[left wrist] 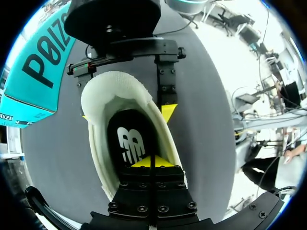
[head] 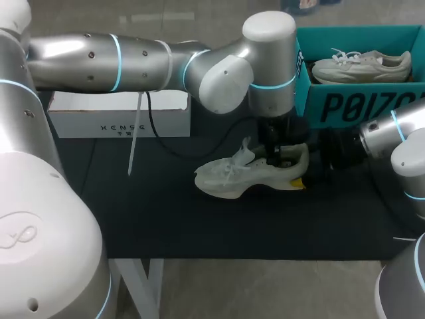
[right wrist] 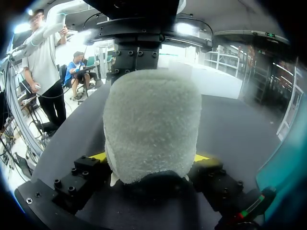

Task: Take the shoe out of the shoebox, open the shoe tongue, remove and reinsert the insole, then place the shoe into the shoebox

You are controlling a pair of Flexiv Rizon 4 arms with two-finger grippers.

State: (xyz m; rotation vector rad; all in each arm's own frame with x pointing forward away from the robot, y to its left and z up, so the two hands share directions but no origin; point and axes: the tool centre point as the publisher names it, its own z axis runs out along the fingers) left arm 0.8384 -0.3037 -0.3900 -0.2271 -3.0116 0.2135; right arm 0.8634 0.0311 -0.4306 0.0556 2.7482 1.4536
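Left wrist view gives me the best read. My left claw [left wrist: 152,162] has its yellow tips pressed together, down inside the shoe [left wrist: 103,103]. The black insole [left wrist: 130,139] lies flat in the footbed, under and just ahead of those tips. I can't tell whether they nip its edge or only touch it.

Ahead of the left claw, my right claw [right wrist: 149,157] pinches the shoe's heel from both sides, with the knit heel filling the space between its fingers. The shoe sits on the table [head: 166,219], its toe pointing away from the right claw. The teal shoebox [head: 345,103] stands near, off to one side of both claws, with a second shoe [head: 362,66] inside it.

By my reckoning the take-out is done and the insole step is in hand. I can't say whether the insole is about to come out or has just gone back in. Putting the shoe back in the shoebox is yet to do.
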